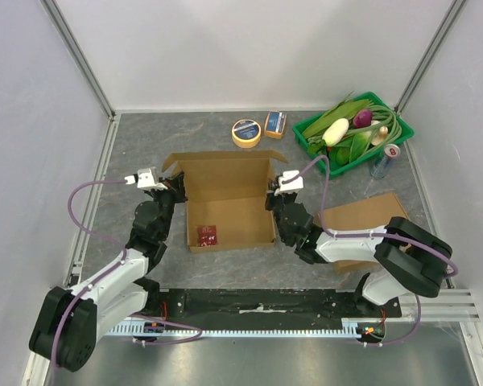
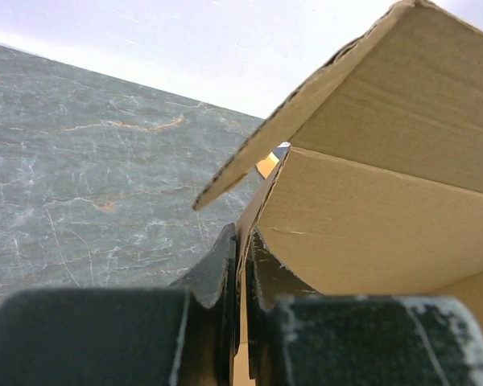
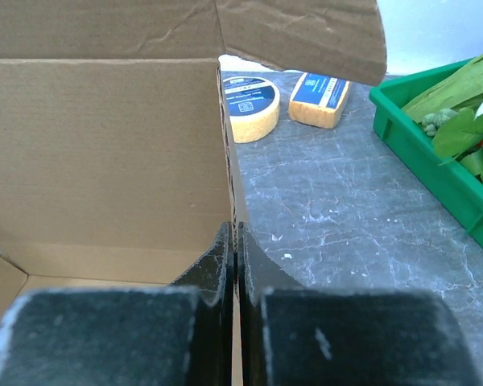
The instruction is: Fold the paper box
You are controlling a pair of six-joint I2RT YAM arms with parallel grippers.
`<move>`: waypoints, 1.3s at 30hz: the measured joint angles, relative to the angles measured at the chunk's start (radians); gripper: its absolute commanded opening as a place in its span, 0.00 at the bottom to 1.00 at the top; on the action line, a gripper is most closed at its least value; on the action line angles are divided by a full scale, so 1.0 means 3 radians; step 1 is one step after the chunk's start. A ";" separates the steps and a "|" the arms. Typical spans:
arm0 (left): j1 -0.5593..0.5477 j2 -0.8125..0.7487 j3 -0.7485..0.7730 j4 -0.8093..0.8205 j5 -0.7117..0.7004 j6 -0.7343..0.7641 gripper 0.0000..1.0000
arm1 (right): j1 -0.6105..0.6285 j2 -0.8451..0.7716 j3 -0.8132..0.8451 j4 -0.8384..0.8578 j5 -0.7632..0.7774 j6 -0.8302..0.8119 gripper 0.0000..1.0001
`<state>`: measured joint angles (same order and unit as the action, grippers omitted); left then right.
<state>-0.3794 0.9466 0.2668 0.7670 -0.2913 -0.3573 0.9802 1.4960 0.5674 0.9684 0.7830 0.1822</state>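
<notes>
A grey stone-look table point(image 1: 145, 153) fills the frame. At its centre sits the open cardboard box point(image 1: 229, 201). A green tray point(image 1: 406, 129) of vegetables is in the upper right, and a flat cardboard sheet point(image 1: 362, 213) lies at the right. The left gripper point(image 1: 175, 186) is pinched tight on the box's left wall, and the right gripper point(image 1: 271, 197) is pinched tight on its right wall. A yellow roll point(image 1: 246, 133) and a sponge point(image 1: 275, 124) lie above the box.

Grey marbled desk point(image 1: 145, 137), carrying several things.
On it sit the open paper box point(image 1: 229, 211), a flat cardboard sheet point(image 1: 362, 213), a round sponge point(image 1: 246, 133), a rectangular sponge point(image 1: 275, 124), a green tray point(image 3: 443, 177) and a can point(image 1: 384, 161).
</notes>
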 measured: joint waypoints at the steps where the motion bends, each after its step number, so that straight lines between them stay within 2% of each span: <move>1: -0.0004 -0.0050 -0.0038 0.0008 0.0023 -0.0017 0.09 | 0.0022 -0.0015 -0.0048 0.0053 0.0020 0.0000 0.01; 8: -0.0069 -0.0256 -0.0219 0.0060 0.0078 -0.0126 0.09 | 0.0248 -0.0045 -0.0351 0.0542 0.0240 -0.0047 0.01; 10: -0.0086 -0.0333 -0.0306 0.0109 0.0070 -0.0197 0.05 | 0.0304 -0.0031 -0.0388 0.0632 0.0308 -0.0060 0.01; 16: -0.0120 -0.0392 -0.0364 0.0079 0.0003 -0.0497 0.04 | 0.0460 0.0033 -0.0403 0.0791 0.0529 -0.0122 0.03; 21: -0.0183 -0.0406 -0.0498 0.0273 -0.0076 -0.0617 0.02 | 0.0526 0.0051 -0.0430 0.0866 0.0624 -0.0153 0.06; 24: -0.0203 -0.0530 -0.0603 0.0318 -0.0074 -0.0617 0.02 | 0.0577 0.0064 -0.0454 0.0912 0.0674 -0.0164 0.18; 25: -0.0210 -0.0567 -0.0619 0.0312 -0.0074 -0.0617 0.02 | 0.0595 0.0061 -0.0468 0.0913 0.0678 -0.0160 0.26; 27: -0.0220 -0.0632 -0.0643 0.0287 -0.0071 -0.0614 0.02 | 0.0660 0.0037 -0.0504 0.0849 0.0673 -0.0131 0.38; 28: -0.0223 -0.0646 -0.0645 0.0272 -0.0062 -0.0614 0.02 | 0.0690 0.0013 -0.0514 0.0757 0.0669 -0.0107 0.52; 29: -0.0225 -0.0655 -0.0646 0.0259 -0.0051 -0.0613 0.02 | 0.0725 -0.0034 -0.0519 0.0605 0.0664 -0.0071 0.59; 33: -0.0242 -0.0655 -0.0646 0.0254 0.0024 -0.0610 0.02 | 0.0786 -0.0437 -0.0516 -0.0251 0.0595 0.0240 0.78; 34: -0.0249 -0.0652 -0.0647 0.0254 0.0031 -0.0609 0.02 | 0.0790 -0.0559 -0.0507 -0.0483 0.0576 0.0336 0.91; 35: -0.0254 -0.0652 -0.0649 0.0256 0.0037 -0.0608 0.02 | 0.0797 -0.0736 -0.0490 -0.0828 0.0505 0.0449 0.96; 39: -0.0256 -0.0650 -0.0651 0.0259 0.0084 -0.0576 0.02 | 0.0779 -0.1502 -0.0371 -0.2129 0.0145 0.0858 0.98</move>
<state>-0.4561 0.7517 0.0715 0.8448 -0.2661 -0.5301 1.2140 1.0454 0.4561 0.3298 0.8265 0.4397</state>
